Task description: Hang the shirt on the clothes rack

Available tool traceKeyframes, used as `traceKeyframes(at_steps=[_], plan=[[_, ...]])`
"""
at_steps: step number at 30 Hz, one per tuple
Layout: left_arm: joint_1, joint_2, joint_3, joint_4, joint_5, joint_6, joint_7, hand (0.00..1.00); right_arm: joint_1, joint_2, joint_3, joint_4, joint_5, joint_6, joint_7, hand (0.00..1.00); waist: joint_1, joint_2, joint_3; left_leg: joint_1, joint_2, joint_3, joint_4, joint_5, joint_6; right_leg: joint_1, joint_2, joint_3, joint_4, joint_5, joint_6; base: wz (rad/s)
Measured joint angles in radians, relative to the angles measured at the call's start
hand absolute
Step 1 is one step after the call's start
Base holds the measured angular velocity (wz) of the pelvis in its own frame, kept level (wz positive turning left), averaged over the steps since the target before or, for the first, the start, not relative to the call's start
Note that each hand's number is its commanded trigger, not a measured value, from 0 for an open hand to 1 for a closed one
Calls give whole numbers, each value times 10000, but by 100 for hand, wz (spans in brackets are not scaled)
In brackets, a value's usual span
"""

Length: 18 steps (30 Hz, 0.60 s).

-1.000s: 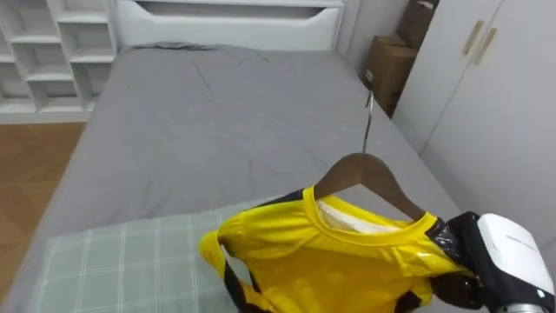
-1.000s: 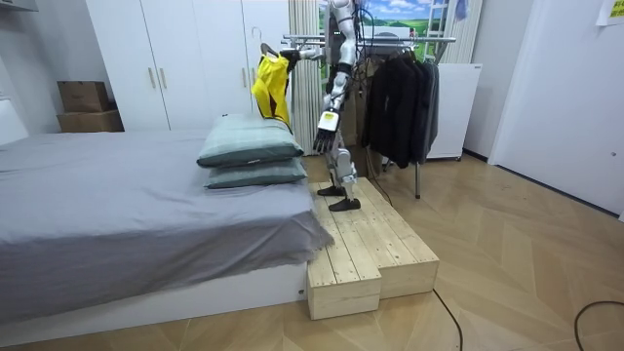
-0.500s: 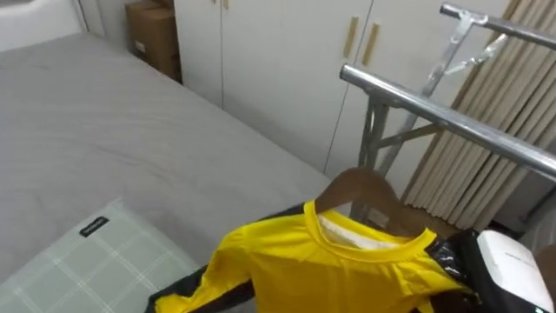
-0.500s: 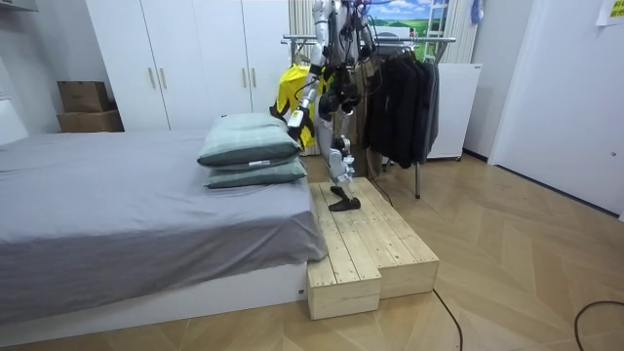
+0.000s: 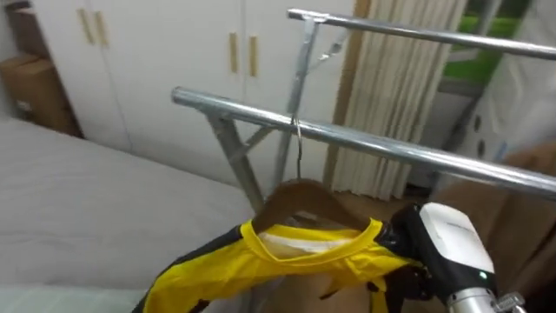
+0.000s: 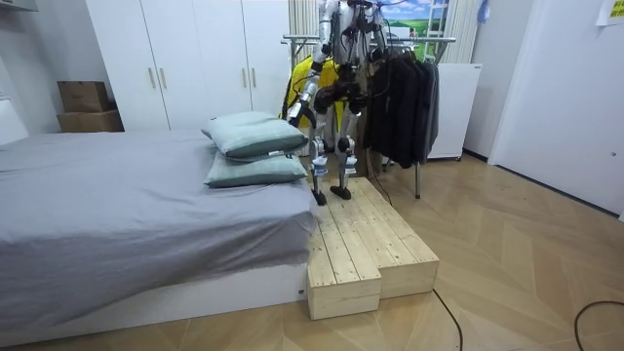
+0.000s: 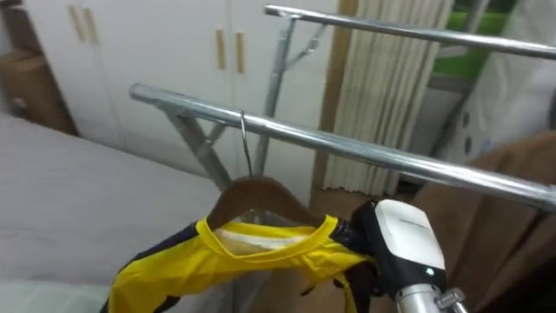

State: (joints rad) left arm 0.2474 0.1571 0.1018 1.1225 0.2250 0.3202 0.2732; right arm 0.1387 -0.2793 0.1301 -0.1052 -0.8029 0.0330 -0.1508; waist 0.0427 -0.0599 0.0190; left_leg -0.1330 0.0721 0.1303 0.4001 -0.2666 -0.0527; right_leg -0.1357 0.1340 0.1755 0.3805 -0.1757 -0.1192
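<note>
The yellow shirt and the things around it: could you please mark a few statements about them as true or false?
1. The yellow shirt hangs on a wooden hanger. True.
2. The wardrobe doors behind the metal rail stand open. False: they are shut.
3. The robot stands on a wooden platform beside the bed. True.
4. A single pillow lies on the bed. False: two pillows lie stacked there.
5. The rack holds no clothes. False: dark clothes hang on it.
</note>
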Motion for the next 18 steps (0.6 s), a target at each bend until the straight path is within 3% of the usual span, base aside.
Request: traceKeyframes(at_steps=[3, 5, 7, 13, 16, 18], plan=[[-250, -97, -61, 10, -342, -28, -2, 0, -3, -26, 7, 21, -10, 42, -23, 100, -467, 130, -96, -155, -14, -198, -636, 588, 77, 24, 378, 759, -36, 108, 19, -85], [-679, -177, -84, 165, -675, -306, 3, 0, 2, -21, 0, 0, -191, 51, -27, 100, -686, 180, -117, -77, -315, -621, -855, 906, 164, 68, 491, 1164, -43, 196, 116, -63], [-893, -228, -86, 169, -778, -624, 6, 0, 4, -6, -8, -67, -276, 94, -35, 100, -702, 175, -122, 89, -359, -546, -1034, 1282, 196, 79, 580, 1535, -28, 206, 145, -54], [-1410, -183, -783, 487, -1347, -1286, 19, 0, 0, 3, -64, -805, -675, 107, -183, 100, -610, 90, -156, 624, -491, 280, -1563, 1153, 484, -7, 398, 1871, -39, 79, 380, -36], [-1421, -153, -853, 786, -1515, -1410, 9, 0, -7, 12, -52, -1162, -707, 110, -252, 100, -90, 99, -130, 917, -389, 944, -1706, 983, 472, 0, 329, 1490, -149, 72, 461, -59], [-1341, -144, -844, 807, -1521, -1464, 6, 0, -9, 12, -21, -1348, -698, 102, -252, 100, -23, 107, -125, 954, -341, 1078, -1705, 884, 426, 14, 317, 1333, -236, 71, 461, -31]])
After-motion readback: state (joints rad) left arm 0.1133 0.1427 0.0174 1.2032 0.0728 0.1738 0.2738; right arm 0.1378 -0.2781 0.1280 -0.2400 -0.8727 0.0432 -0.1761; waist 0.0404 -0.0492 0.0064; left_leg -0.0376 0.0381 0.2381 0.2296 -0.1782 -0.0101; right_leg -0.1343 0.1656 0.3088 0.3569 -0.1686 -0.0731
